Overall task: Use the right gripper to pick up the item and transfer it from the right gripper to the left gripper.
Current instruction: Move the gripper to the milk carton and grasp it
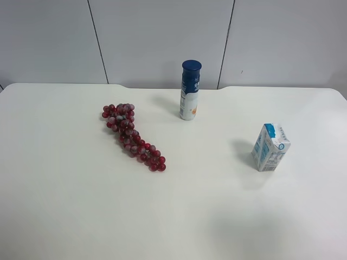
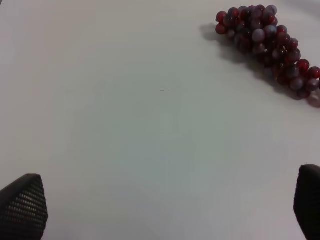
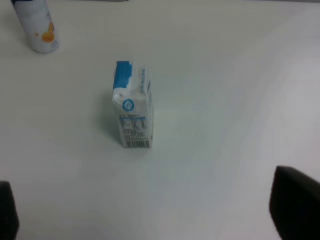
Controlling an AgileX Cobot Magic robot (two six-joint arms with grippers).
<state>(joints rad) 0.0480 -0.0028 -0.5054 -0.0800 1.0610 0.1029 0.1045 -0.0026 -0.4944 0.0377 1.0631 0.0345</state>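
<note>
A small blue-and-white milk carton [image 1: 270, 147] stands upright on the white table [image 1: 65, 206] at the exterior high view's right. It also shows in the right wrist view [image 3: 133, 109], ahead of my right gripper [image 3: 150, 207] and apart from it. That gripper is open and empty, with its dark fingertips [image 3: 296, 202] at the frame's two sides. My left gripper [image 2: 165, 205] is open and empty above bare table, with its textured pads [image 2: 24, 205] wide apart. Neither arm shows in the exterior high view.
A bunch of red grapes [image 1: 133, 135] lies left of centre and also shows in the left wrist view [image 2: 267, 42]. A white bottle with a blue cap [image 1: 190, 90] stands at the back centre, and its base shows in the right wrist view [image 3: 37, 27]. A grey panelled wall [image 1: 162, 38] stands behind the table.
</note>
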